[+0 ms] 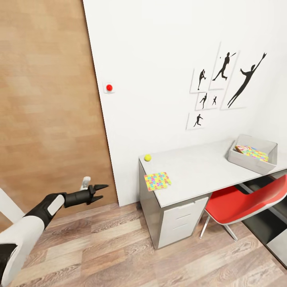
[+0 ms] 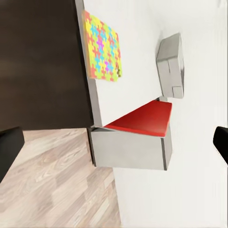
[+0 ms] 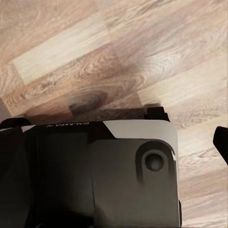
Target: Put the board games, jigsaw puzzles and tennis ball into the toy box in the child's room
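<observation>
Head view: left gripper (image 1: 103, 192), black fingers wide open, empty, hung over wood floor well left of the pale grey table (image 1: 199, 169). On it lay a multicoloured jigsaw puzzle (image 1: 158, 181), a yellow tennis ball (image 1: 148, 158), and the grey toy box (image 1: 255, 153) holding another puzzle. Right wrist view showed floor and the robot's dark base (image 3: 95, 175), lettering unreadable; right gripper's state could not be told.

A red chair (image 1: 239, 203) stands on the wood floor (image 1: 119, 247). Black sports silhouettes (image 1: 225, 85) hang on the white wall (image 1: 159, 59), near a red button (image 1: 109, 87) and a wooden door (image 1: 44, 99).
</observation>
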{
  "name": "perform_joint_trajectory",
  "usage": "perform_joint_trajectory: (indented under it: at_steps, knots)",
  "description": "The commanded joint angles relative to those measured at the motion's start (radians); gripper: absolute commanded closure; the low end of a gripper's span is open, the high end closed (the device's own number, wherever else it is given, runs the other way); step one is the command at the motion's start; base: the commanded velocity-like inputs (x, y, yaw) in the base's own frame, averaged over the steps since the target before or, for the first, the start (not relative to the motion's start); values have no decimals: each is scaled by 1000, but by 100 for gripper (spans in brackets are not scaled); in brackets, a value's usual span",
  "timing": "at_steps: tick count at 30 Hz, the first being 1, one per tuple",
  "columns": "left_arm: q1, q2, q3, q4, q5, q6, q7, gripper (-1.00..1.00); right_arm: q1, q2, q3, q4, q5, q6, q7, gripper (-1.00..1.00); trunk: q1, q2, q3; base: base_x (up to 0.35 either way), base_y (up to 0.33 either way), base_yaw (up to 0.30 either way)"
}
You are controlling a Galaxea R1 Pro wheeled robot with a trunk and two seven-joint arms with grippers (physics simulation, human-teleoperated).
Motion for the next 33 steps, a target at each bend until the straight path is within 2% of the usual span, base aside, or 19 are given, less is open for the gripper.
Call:
perform_joint_trajectory:
  at_steps: [1, 4, 6, 11, 18, 20, 23, 33]
  knots:
    - [-1, -7, -5, 0, 10, 3, 1, -100, 1, -1, 4, 3, -6, 2, 11, -100, 1, -2, -2, 0, 0, 0]
    - [-1, -44, -8, 2, 17, -13, 5, -100, 9, -6, 4, 16, -6, -3, 34, -100, 1, -2, -2, 0, 0, 0]
    - [-1, -58, -10, 2, 20, -31, 6, -100, 18, -9, 4, 18, -6, -10, 40, -100, 1, -2, -2, 0, 0, 0]
    - [0, -71, -13, 3, 22, -53, 7, -100, 34, -12, 4, 21, -7, -43, 44, -100, 1, -2, -5, 0, 0, 0]
    - [1, -91, -14, 4, 22, -60, 7, -100, 38, -12, 5, 22, -7, -50, 44, -100, 1, -2, -15, 0, 0, 0]
    - [1, -114, -15, 4, 19, -64, 7, -100, 39, -11, 6, 21, -6, -49, 41, -100, 1, -2, -18, 0, 0, 0]
    - [1, -133, -17, 4, 16, -81, 7, -100, 40, -10, 7, 22, -6, -49, 39, -100, 1, -2, -23, 0, 0, 0]
    - [3, -143, -18, 4, 15, -112, 6, -100, 40, -2, 8, 22, -2, -55, 37, -100, 1, -2, -39, 0, 0, 0]
